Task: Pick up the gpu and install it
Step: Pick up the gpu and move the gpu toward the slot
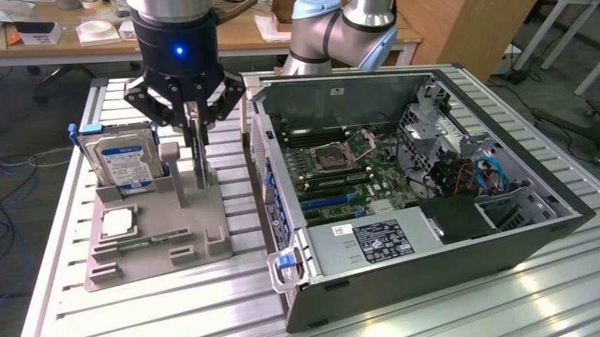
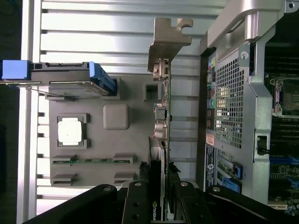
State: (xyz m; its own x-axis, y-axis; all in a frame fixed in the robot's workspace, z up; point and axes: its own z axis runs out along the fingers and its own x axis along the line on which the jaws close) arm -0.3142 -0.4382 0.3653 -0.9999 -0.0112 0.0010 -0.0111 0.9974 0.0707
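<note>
The gripper [image 1: 194, 128] has its fingers [image 2: 138, 201] clamped on the gpu [image 2: 163, 116], one on each flat side. The card stands edge-on between them. It is thin and greenish, with a black fan block at the fingertips and its silver bracket [image 2: 169, 39] at the end farthest from them, above the grey holder [image 1: 178, 246].

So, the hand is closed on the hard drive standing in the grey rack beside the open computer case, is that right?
Not quite: the hand is closed on the graphics card, not the hard drive standing next to it in the same rack, as the exterior view shows.
</note>
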